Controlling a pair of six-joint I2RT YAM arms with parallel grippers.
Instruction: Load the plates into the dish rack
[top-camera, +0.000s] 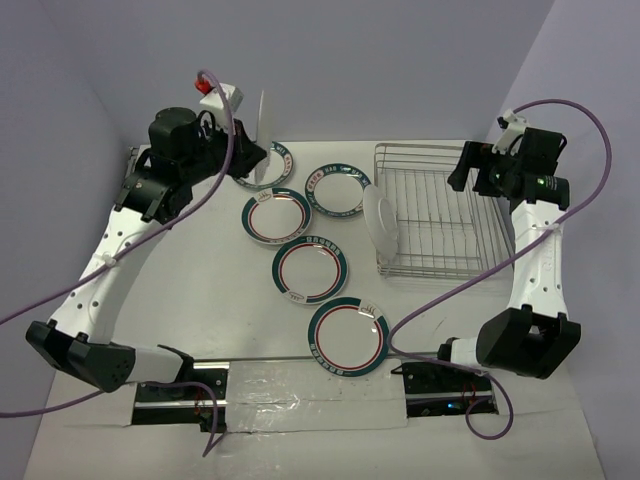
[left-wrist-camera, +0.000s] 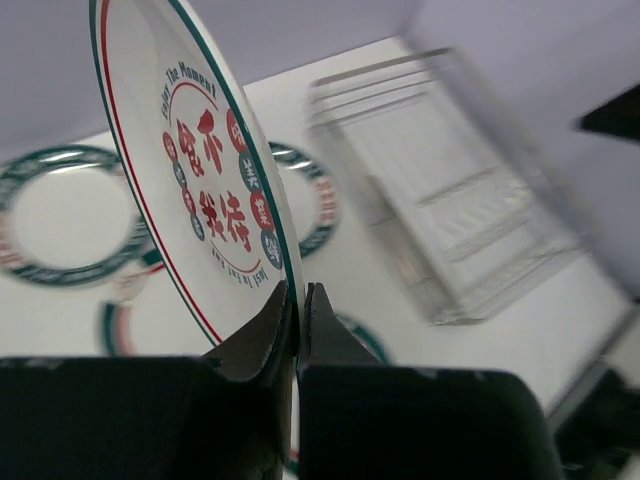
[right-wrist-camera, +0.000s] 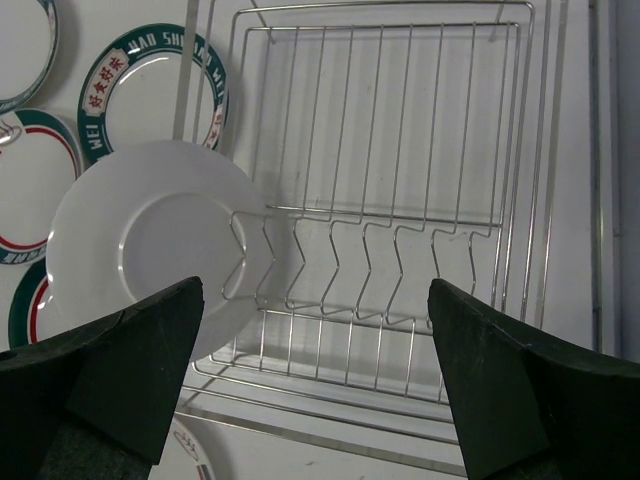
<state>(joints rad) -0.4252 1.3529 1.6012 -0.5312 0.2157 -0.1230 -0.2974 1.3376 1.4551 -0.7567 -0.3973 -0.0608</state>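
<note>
My left gripper (top-camera: 250, 157) is shut on the rim of a green-rimmed plate (top-camera: 262, 135) and holds it upright, edge-on, above the far left of the table. In the left wrist view the jaws (left-wrist-camera: 300, 300) pinch that plate (left-wrist-camera: 190, 170) at its lower edge, its red characters facing the camera. The wire dish rack (top-camera: 430, 205) stands at the right. One plate (top-camera: 380, 228) stands in its left end, white underside showing, also seen in the right wrist view (right-wrist-camera: 150, 240). My right gripper (top-camera: 468, 172) hovers open and empty over the rack (right-wrist-camera: 400, 130).
Several green-rimmed plates lie flat on the table left of the rack: one (top-camera: 337, 190) by the rack, one (top-camera: 275, 215) beside it, one (top-camera: 311, 268) in the middle, one (top-camera: 348, 335) nearest the arm bases. Another (top-camera: 278, 160) lies partly behind the held plate.
</note>
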